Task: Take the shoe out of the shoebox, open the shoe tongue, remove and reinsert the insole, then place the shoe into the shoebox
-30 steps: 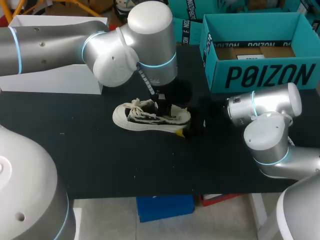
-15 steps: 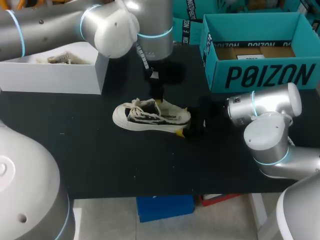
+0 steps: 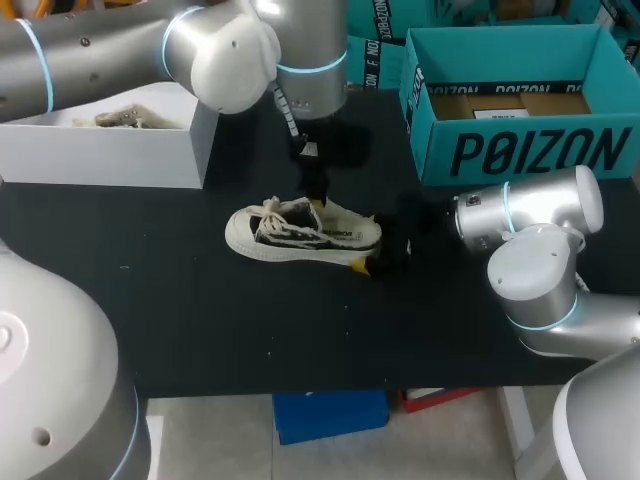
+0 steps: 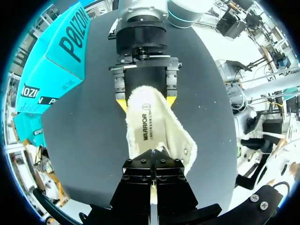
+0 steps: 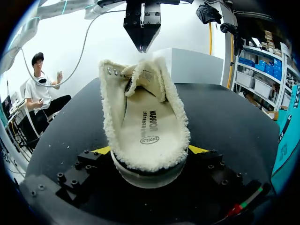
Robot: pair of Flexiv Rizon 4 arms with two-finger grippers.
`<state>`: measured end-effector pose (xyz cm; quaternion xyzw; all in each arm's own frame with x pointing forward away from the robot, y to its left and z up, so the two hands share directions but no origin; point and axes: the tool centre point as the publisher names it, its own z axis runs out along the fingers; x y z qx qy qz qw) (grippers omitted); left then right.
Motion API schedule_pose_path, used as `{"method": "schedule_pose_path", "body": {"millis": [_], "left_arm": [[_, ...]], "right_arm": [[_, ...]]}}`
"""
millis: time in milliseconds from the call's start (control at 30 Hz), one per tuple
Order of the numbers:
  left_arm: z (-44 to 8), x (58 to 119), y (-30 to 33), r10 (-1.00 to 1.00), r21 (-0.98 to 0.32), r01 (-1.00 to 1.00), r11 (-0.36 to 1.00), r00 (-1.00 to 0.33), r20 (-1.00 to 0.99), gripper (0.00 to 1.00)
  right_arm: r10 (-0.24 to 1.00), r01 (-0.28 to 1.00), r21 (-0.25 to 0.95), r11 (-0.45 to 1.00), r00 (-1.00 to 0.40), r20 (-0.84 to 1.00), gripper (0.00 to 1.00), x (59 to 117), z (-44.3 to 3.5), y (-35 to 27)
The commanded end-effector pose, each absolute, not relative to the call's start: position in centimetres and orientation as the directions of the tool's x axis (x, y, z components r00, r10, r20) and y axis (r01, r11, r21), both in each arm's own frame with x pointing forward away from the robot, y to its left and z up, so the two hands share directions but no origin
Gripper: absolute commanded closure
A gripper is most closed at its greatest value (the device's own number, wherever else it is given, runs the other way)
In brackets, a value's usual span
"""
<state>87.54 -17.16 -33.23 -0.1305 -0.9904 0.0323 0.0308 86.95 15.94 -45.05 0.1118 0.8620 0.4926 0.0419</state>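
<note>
Head view showed the shoe point(image 3: 300, 235) out of its box, resting on its sole in the middle of the black table point(image 3: 200, 320), toe toward the left arm's side and heel toward the right arm point(image 3: 530, 215). The teal shoebox point(image 3: 520, 155) stood open at the far edge, well apart from the shoe, and a white box point(image 3: 110, 155) sat at the far left. The left arm point(image 3: 300, 60) hung over the shoe's opening.

Left wrist view looked straight down into the shoe. The left jaws were clenched with nothing visible between them. The insole point(image 4: 149, 126) lay flat inside. At the heel, the right jaws' yellow tips point(image 4: 121, 104) pressed the shoe from both sides, grasping it.

Right wrist view showed the heel clamped in the right jaws, the tongue point(image 5: 143, 77) standing up toward the toe, and the left jaws just clear above it, touching nothing.

By my judgement, taking the shoe out was done and the tongue looked opened. The insole sat in place, and whether it had been out and back could not be told. Putting the shoe into the shoebox was not yet done
</note>
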Motion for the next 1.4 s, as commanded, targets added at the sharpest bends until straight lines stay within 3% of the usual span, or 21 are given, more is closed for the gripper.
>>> {"method": "schedule_pose_path", "body": {"millis": [33,467,933,1400], "left_arm": [[-34.5,88.8,-17.5,0.27,-0.12,0.255,0.96,-0.954,0.133,1.0],[-35.7,87.8,-16.6,0.256,-0.123,0.233,0.965,-0.94,0.227,1.0],[-33.6,84.6,-17.0,0.268,-0.086,0.254,0.963,-0.932,0.243,1.0],[-36.1,85.4,-16.4,0.227,-0.088,0.212,0.973,-0.944,0.239,1.0]], "right_arm": [[0.238,0.155,0.857,0.492,-0.971,0.039,1.0,87.1,-45.7,16.4],[0.238,0.155,0.857,0.492,-0.971,0.039,1.0,87.1,-45.7,16.4],[0.238,0.155,0.857,0.492,-0.971,0.039,1.0,87.1,-45.7,16.4],[0.238,0.155,0.857,0.492,-0.971,0.039,1.0,87.1,-45.7,16.4]]}}
